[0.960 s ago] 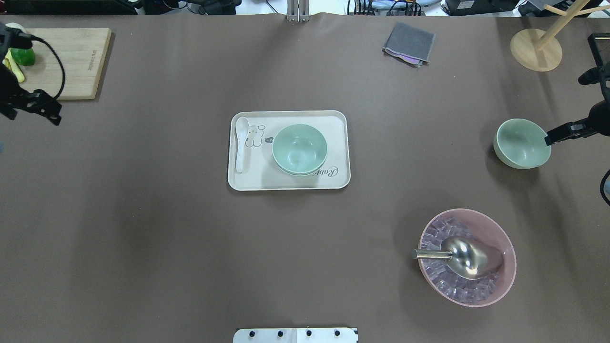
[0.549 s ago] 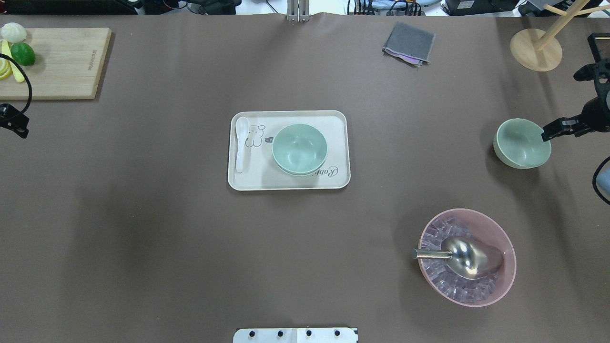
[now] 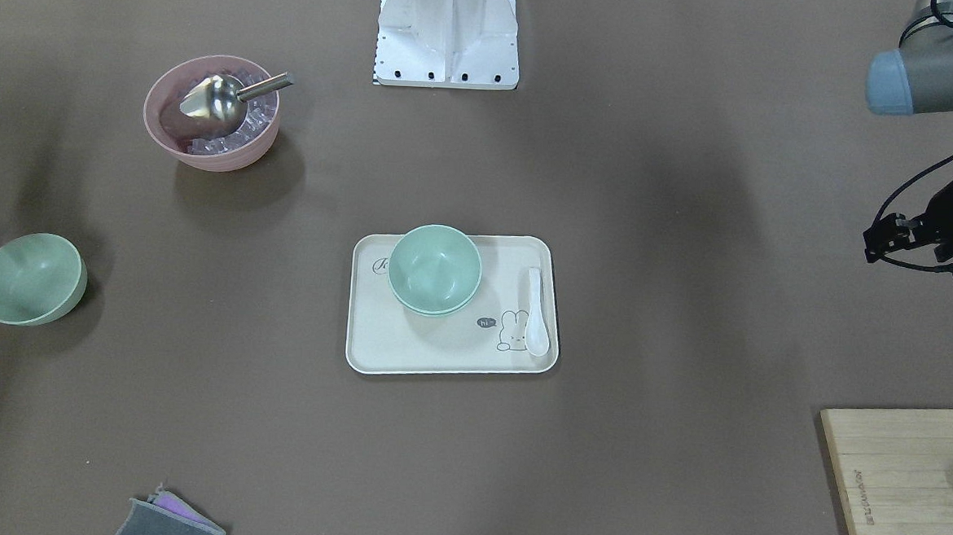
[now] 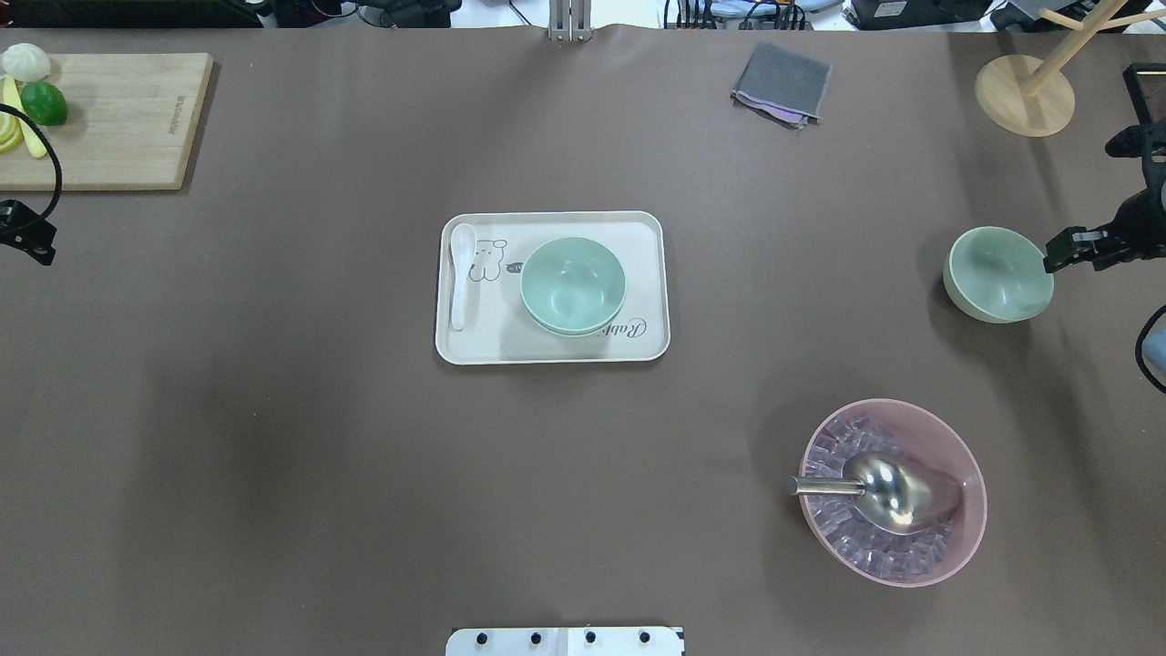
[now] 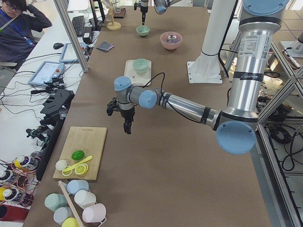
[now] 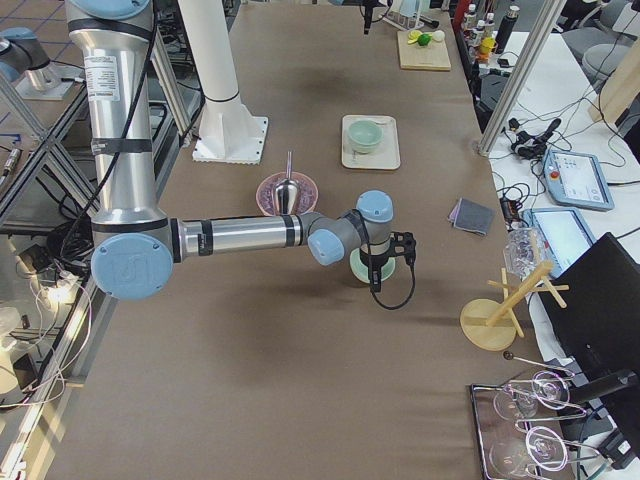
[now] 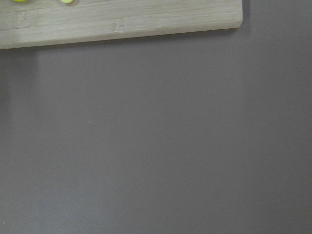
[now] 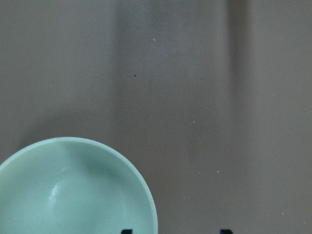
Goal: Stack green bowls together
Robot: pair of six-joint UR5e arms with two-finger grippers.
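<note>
2 stacked green bowls (image 4: 572,284), lone bowl (image 4: 998,273) apart

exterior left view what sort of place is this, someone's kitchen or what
Most likely a robotics lab staging kitchen chores, not a home. A silver-and-blue industrial robot arm, grey touchscreen control pendants on the white side bench, and a person in a dark top show it.
</note>
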